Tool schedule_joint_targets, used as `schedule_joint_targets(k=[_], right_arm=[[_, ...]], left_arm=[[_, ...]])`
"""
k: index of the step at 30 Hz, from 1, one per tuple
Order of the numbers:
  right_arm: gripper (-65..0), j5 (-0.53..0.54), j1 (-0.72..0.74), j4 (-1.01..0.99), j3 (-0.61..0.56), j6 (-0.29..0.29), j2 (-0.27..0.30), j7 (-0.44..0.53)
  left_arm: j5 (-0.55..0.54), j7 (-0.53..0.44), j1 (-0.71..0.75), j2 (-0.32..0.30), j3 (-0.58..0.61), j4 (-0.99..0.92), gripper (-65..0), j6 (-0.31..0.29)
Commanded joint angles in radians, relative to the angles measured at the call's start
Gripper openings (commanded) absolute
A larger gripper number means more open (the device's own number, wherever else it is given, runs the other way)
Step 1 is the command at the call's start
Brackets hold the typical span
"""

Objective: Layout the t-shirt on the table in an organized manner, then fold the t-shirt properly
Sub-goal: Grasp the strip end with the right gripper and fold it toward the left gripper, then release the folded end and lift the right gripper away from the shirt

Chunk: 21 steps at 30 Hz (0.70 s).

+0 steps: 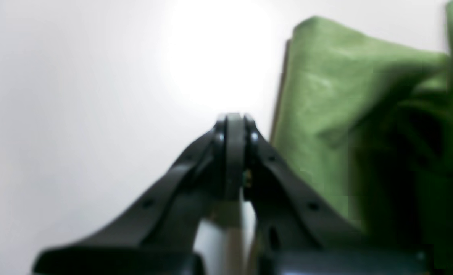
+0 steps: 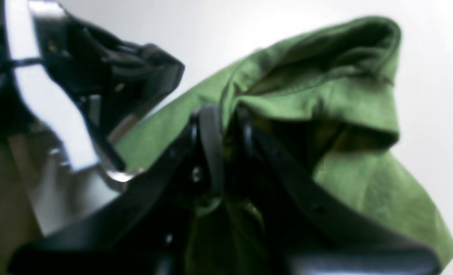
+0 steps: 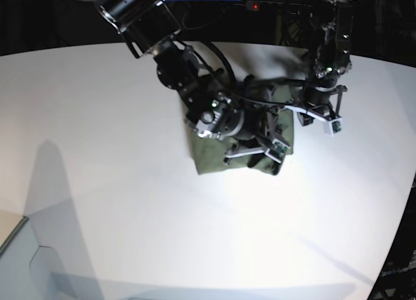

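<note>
Both wrist views were soft and out of focus, with blocky smearing over the shirt (image 1: 325, 114) and a blown-out white glare on the table (image 1: 218, 57). The base view was sharper but bent at its edges, its surroundings dark. Long grey shadows fell across the table's lower left.

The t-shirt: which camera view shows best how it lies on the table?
The base view: the t-shirt shows in part on the table, much of it hidden by the arms. The right wrist view shows only bunched folds at the right gripper. The left wrist view shows one blurred edge.
</note>
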Motion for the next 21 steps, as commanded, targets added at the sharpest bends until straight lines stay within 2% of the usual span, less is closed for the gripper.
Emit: schedule_joint_targets(k=[1, 4, 6, 11, 15, 21], right_arm=[[-57.2, 0.011, 0.024, 0.014, -0.003, 0.0, -0.013, 0.025], [-47.0, 0.011, 0.027, 0.017, -0.003, 0.0, -0.013, 0.028], [-43.5, 0.011, 0.029, 0.041, 0.0, 0.0, -0.013, 0.034], [-42.8, 0.008, -0.006, 0.233, 0.019, 0.0, -0.013, 0.04], [-42.9, 0.006, -0.034, 0.353, 0.118, 0.0, 0.016, 0.037], [-43.3, 0.006, -0.132, 0.374, 0.276, 0.0, 0.076, 0.042]], left_arm=[[0.0, -0.002, -0.003, -0.006, -0.002, 0.014, -64.9, -0.001], [0.0, -0.002, -0.002, -0.006, -0.002, 0.011, -64.9, -0.001], [0.0, -0.002, -0.002, -0.006, -0.002, 0.01, -64.9, -0.001], [0.0, -0.002, -0.002, -0.012, -0.002, 0.014, -64.9, -0.001], [0.0, -0.002, -0.002, -0.014, -0.011, 0.016, -64.9, -0.001], [-0.002, -0.002, 0.023, -0.025, -0.054, 0.065, -64.9, -0.001]])
